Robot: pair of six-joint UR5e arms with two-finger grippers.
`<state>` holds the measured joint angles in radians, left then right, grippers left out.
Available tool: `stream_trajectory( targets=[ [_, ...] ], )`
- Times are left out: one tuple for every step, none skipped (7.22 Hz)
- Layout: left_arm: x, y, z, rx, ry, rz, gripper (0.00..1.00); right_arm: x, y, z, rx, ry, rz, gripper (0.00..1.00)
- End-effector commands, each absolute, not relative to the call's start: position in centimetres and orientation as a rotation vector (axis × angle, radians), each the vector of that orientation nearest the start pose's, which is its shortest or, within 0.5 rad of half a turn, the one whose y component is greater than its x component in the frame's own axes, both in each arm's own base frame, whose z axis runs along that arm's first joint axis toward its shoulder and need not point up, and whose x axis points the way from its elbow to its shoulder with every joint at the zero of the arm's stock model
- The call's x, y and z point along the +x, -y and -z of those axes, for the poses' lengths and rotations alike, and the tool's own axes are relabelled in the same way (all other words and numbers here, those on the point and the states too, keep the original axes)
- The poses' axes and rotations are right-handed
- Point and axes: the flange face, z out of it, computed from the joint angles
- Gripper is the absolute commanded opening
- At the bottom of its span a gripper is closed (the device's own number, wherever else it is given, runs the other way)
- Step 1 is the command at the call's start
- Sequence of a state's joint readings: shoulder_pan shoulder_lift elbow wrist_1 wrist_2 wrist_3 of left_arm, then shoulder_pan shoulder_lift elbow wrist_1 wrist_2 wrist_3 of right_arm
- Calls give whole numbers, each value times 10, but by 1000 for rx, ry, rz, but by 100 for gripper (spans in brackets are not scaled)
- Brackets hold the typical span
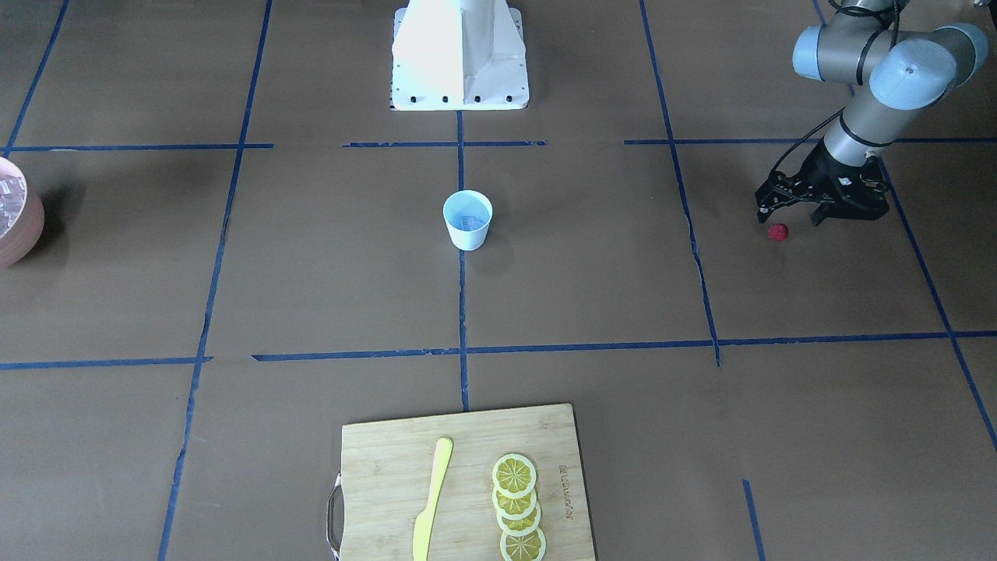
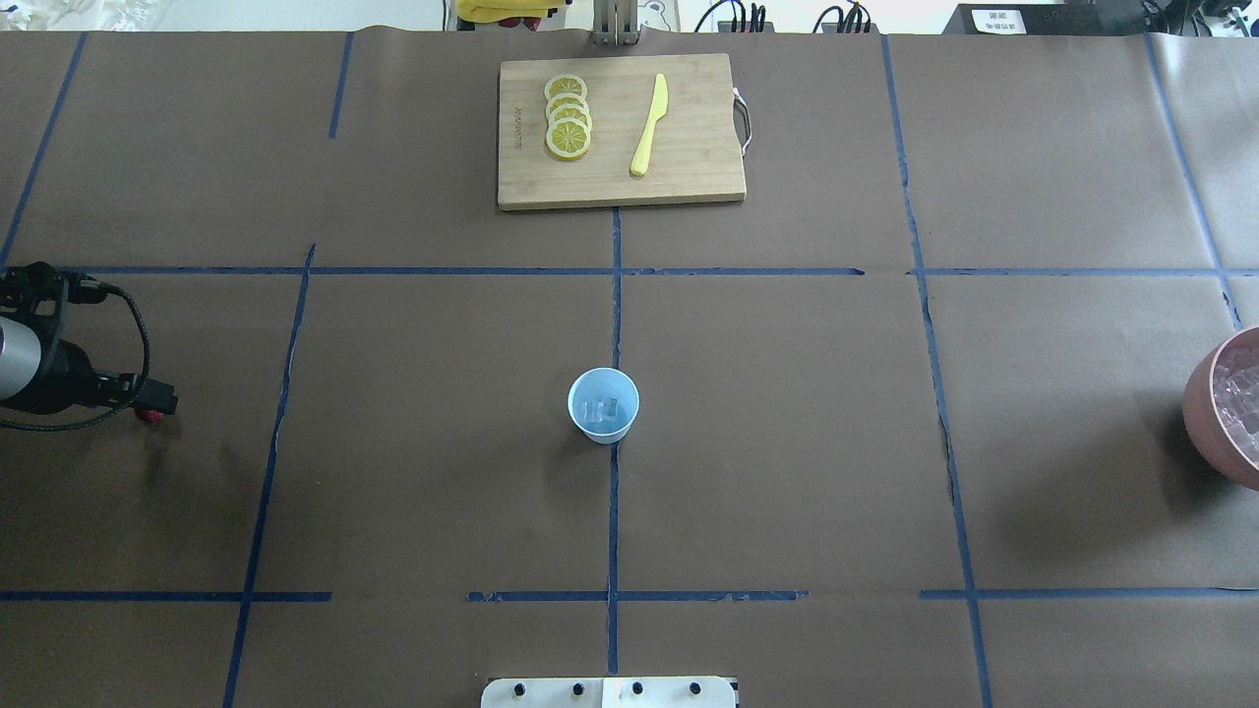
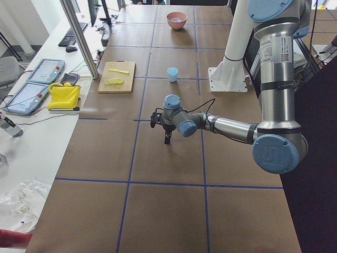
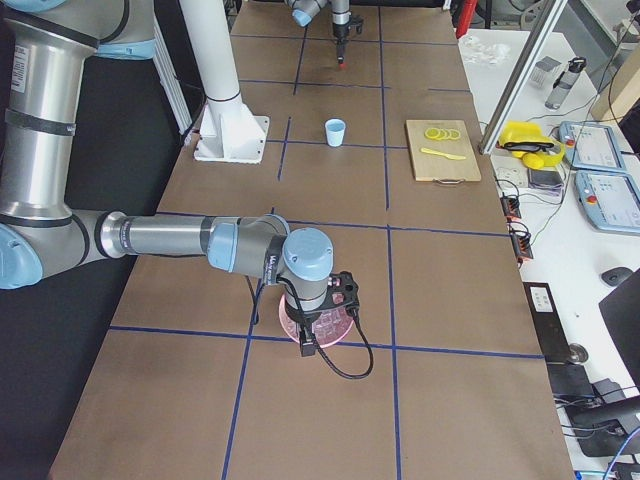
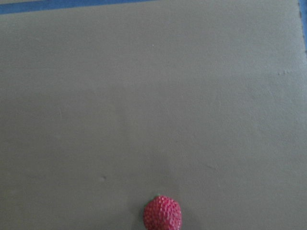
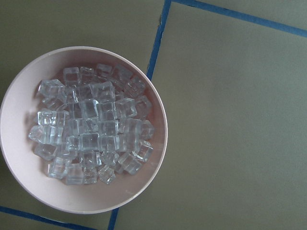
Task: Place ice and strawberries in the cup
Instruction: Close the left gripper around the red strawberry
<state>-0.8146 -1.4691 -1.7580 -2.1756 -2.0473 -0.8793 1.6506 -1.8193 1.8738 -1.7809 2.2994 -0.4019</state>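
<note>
The cup (image 2: 603, 405) stands upright near the middle of the tabletop (image 2: 787, 442), on a blue tape line; it is small, pale blue, tapered, with a round rim and no handle. Inside it lie a few pieces of ice (image 2: 602, 409), clear and cube-shaped. The strawberry (image 1: 777, 232) is well apart from the cup, at the left edge of the overhead view; it is a tiny red rounded berry with a pimpled surface, and it lies on the bare brown paper. The left gripper (image 1: 789, 218) hangs just above the berry with its black fingers spread; it grasps nothing, and whether it touches the berry I cannot tell.

At the right edge of the overhead view stands the pink-brown round bowl (image 2: 1205, 403), filled with many glassy cubes; the right gripper (image 4: 308, 345) is above this bowl, but if it is spread or clenched I cannot tell, because only the side view shows it.

At the far side, in line with the cup, lies a rectangular wooden cutting board (image 2: 689, 167) with a metal handle; on it is a row of overlapping yellow lemon slices (image 2: 568, 116), and beside them a flat yellow knife (image 2: 649, 126).
</note>
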Motion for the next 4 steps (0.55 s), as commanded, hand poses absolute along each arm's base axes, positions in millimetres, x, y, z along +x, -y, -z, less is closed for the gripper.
stream_trajectory(
  targets=[
    [275,418,-567,121,-800,-45,100,97,368,-641,31,743,251,99],
    [276,419,-566,119,-802,-43,97,97,368,-642,30,743,251,99],
    [276,419,-568,115,-798,-42,97,97,368,-642,30,743,252,99],
    [276,419,-570,110,-798,-42,97,97,368,-642,30,742,252,99]
  ],
)
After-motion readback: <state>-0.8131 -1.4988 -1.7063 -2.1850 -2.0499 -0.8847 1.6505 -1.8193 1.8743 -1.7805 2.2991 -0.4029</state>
